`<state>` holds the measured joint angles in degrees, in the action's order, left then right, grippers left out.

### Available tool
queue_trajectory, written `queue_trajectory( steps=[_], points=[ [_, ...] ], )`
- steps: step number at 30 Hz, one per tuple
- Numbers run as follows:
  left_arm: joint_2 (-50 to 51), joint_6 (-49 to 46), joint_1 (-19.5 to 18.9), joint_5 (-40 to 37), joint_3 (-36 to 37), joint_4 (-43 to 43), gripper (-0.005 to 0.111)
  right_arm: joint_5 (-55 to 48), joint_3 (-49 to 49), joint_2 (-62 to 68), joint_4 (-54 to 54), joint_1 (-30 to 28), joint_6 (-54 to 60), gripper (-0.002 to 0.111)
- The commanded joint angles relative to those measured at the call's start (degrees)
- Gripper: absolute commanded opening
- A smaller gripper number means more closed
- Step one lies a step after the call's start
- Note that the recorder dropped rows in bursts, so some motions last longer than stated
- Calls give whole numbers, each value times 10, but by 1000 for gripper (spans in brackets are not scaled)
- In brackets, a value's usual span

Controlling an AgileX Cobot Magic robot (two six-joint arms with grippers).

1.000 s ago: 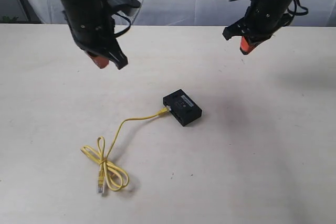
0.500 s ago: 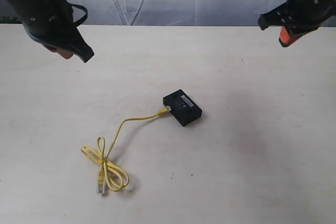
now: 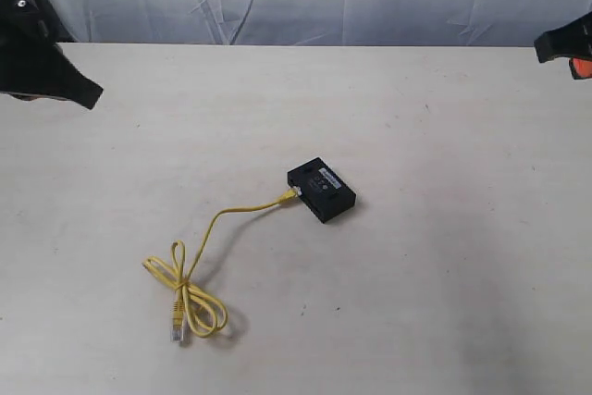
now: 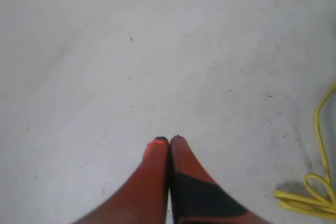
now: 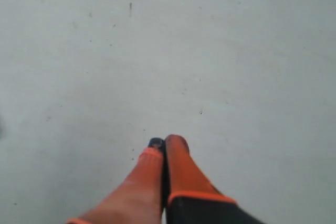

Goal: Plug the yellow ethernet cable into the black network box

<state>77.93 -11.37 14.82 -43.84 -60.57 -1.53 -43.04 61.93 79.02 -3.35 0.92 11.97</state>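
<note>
Exterior camera looks down at a slant over the whole desk [image 3: 444,302]. The wrist cameras peer close past the left tool [image 4: 169,140] and right tool [image 5: 164,141] onto the desk; only the left one shares the yellow cable [image 4: 304,200] with the wide view.

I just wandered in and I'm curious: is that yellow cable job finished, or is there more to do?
Done, apparently: one end of the yellow ethernet cable meets the side of the black network box; full seating is too small to confirm. In hand: nothing; the left gripper and right gripper are shut, empty, off at the sides. Left: seemingly nothing.
</note>
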Motion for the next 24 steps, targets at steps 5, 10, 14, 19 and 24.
queue_trajectory(
  steps=[5, 10, 14, 19, 24],
  points=[
    [-121, 5, -4, 59, 70, 21, 0, 111, -106, -142, -12, -3, -1, -1],
    [-240, 8, -4, 111, 140, 21, 0, 172, -174, -257, -26, -3, -1, -1],
    [-340, 9, -4, 159, 190, 21, 0, 231, -230, -357, -63, -3, -1, -1],
    [-429, 9, -4, 202, 254, 32, 0, 281, -300, -461, -63, -3, 2, -1],
    [-475, 9, -4, 230, 302, 36, 0, 314, -354, -523, -63, -3, 1, -1]
  ],
)
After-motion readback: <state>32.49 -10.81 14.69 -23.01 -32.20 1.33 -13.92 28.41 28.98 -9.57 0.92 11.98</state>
